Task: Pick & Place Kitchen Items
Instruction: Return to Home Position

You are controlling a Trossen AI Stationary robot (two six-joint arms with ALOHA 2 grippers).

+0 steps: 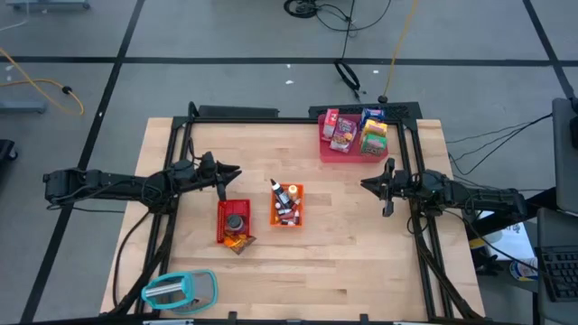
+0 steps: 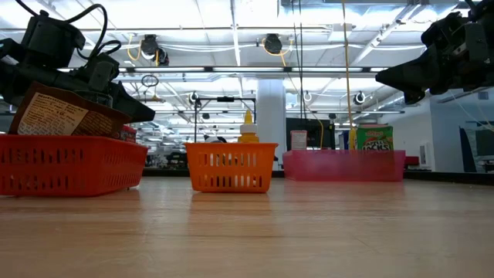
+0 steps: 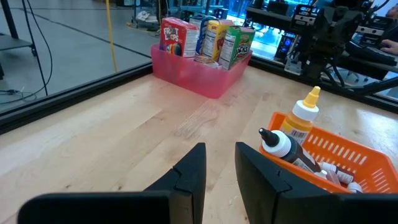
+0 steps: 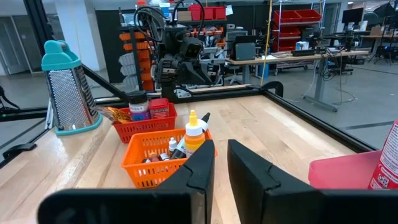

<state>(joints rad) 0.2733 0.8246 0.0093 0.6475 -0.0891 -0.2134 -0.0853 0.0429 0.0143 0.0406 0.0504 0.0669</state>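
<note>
Toy cartons (image 1: 354, 132) stand upright in a pink tray (image 1: 336, 153) at the table's far right; the left wrist view shows the cartons (image 3: 208, 38) too. Small bottles (image 1: 285, 202) lie and stand in an orange bin (image 1: 298, 219) at mid-table. A dark can (image 1: 236, 220) and a brown packet (image 1: 240, 241) sit in a red bin (image 1: 222, 217). My left gripper (image 1: 237, 171) hovers above the table just beyond the red bin, fingers nearly together on nothing (image 3: 219, 155). My right gripper (image 1: 364, 184) hovers right of the orange bin, also shut and empty (image 4: 219, 155).
A teal-rimmed metal grater (image 1: 181, 290) stands at the table's near left corner. A black frame (image 1: 271, 115) runs along the far, left and right edges. Bare wood (image 1: 352, 244) spreads across the near right part of the table.
</note>
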